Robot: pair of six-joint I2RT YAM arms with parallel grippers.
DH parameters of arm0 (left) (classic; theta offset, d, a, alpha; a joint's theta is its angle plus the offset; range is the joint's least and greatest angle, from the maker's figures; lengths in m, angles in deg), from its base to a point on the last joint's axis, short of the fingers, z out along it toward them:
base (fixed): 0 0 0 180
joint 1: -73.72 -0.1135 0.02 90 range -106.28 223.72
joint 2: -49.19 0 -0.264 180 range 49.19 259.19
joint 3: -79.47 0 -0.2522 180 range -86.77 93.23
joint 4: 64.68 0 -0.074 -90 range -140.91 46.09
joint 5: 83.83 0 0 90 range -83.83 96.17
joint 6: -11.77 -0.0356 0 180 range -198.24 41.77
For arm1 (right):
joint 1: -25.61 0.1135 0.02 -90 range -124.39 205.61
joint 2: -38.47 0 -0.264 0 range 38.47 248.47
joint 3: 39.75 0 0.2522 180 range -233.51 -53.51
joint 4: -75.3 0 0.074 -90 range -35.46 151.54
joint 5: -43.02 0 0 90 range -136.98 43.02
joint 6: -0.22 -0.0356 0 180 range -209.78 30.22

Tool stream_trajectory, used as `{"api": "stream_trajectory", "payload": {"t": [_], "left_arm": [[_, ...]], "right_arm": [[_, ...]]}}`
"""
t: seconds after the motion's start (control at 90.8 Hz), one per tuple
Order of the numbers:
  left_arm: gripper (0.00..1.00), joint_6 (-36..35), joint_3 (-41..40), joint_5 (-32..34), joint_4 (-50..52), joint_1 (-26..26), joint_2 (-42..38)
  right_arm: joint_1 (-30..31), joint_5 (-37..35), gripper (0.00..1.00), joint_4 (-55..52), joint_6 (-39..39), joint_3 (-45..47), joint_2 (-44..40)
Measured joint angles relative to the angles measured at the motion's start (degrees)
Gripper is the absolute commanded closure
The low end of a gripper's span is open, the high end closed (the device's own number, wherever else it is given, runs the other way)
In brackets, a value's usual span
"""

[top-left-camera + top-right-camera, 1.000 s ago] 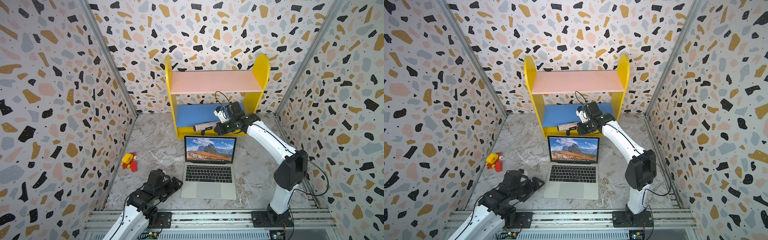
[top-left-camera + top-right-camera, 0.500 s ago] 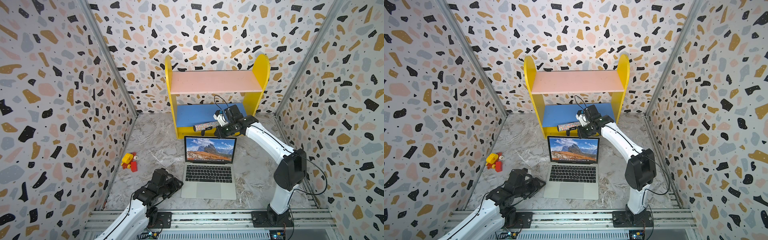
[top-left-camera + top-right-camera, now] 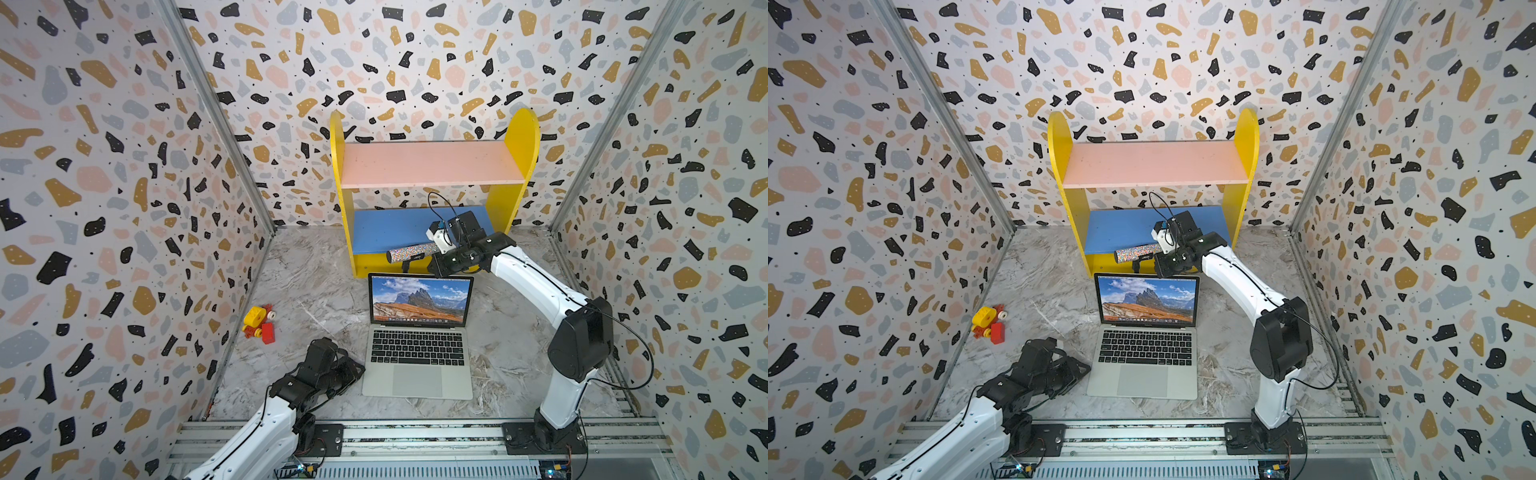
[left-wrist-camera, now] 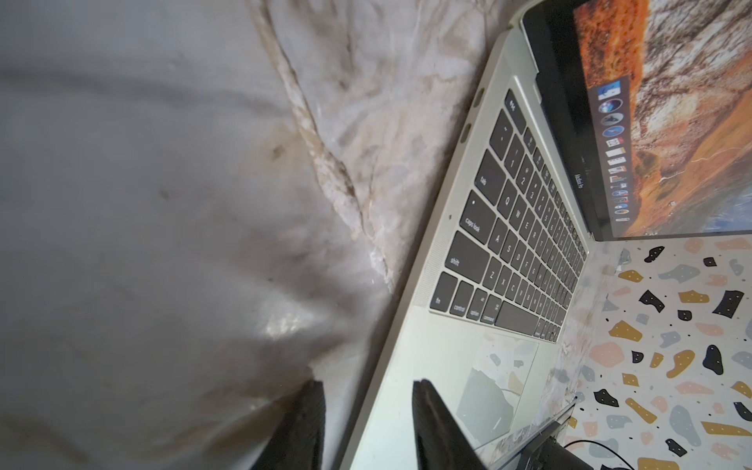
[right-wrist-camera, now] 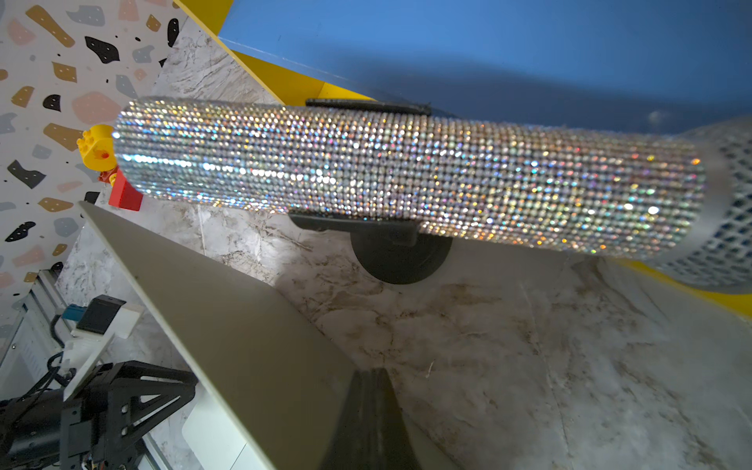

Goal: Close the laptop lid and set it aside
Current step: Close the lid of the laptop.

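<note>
In the left wrist view the frame's edge is cutting off the laptop lid (image 4: pixel 651 101) and the fingers (image 4: pixel 303 431) of the left gripper (image 4: pixel 367 385). In the right wrist view we are seeing only the tip of the right gripper (image 5: pixel 372 378). The glittery cylinder (image 5: pixel 407 175) is hiding part of the yellow toy (image 5: pixel 97 148), and its meshed end is blurring at the frame's edge.

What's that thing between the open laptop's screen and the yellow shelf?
A glittery cylinder on a small black stand, on the marble floor behind the laptop lid; clearest in the right wrist view.
</note>
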Motion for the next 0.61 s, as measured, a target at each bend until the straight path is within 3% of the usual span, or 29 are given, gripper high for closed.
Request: {"api": "stream_trajectory", "payload": {"t": [0.606], "left_arm": [[0.62, 0.2, -0.31, 0.94, -1.53, 0.0, 0.87]], "right_arm": [[1.05, 1.36, 1.0, 2.08, -0.17, 2.97, -2.8]]}}
